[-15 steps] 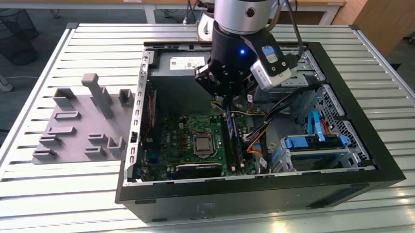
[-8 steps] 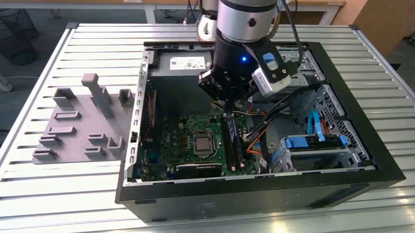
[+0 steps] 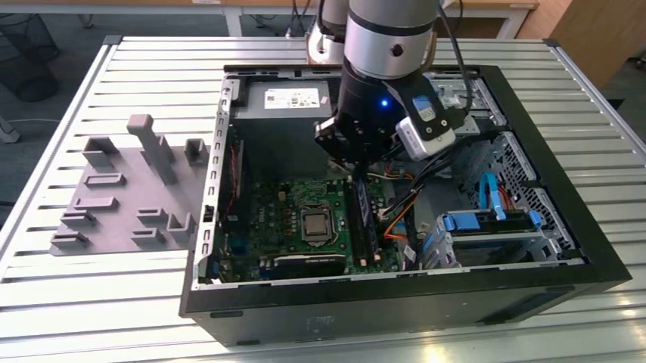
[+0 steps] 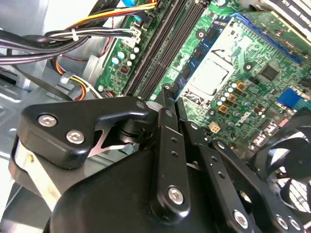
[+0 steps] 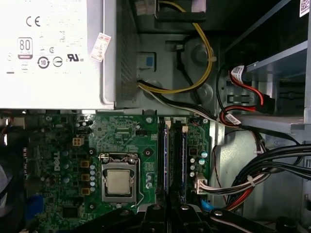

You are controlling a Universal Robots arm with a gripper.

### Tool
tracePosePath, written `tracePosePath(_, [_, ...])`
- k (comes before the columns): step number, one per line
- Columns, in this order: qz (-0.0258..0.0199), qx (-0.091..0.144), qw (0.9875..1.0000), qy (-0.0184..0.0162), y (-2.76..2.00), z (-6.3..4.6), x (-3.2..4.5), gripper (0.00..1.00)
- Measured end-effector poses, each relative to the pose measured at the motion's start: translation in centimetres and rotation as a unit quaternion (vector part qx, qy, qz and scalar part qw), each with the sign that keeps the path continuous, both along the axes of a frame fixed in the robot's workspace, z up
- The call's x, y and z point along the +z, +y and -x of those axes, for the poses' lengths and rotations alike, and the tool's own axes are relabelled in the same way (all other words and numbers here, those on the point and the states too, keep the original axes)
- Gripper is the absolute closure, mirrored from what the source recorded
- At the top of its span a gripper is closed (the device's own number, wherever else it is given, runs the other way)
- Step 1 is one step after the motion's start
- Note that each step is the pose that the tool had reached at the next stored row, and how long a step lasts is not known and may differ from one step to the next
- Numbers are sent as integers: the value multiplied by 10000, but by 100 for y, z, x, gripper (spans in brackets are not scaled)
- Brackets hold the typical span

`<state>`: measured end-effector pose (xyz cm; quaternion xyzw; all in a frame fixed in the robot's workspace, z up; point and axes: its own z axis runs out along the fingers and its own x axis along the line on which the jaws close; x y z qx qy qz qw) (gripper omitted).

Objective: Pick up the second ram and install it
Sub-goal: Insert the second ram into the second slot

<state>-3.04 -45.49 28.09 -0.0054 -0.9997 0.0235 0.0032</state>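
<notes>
The gripper [image 3: 355,170] is hanging over the memory slots inside the open computer case [image 3: 565,257]; whether it is pinching anything I cannot tell. The second ram [image 5: 184,160] is standing on edge in its slot (a thin stick, dark chips), beside the first, probably for pressing home on the green motherboard [image 5: 121,141].

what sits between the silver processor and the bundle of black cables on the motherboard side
In the first wrist view, the memory slots lie between the processor and the black cables, with a ram stick standing in them.
</notes>
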Motion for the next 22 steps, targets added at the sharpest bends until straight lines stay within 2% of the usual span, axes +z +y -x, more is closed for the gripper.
tracePosePath(4, [1, -134, 9999, 0, 0, -5, -46, 86])
tracePosePath(11, [-1, -137, 9999, 0, -1, -6, -52, 86])
tracePosePath(15, [0, -136, 9999, 0, -24, -13, -70, 86])
tracePosePath(22, [0, -60, 10000, 6, -34, -28, -158, 86])
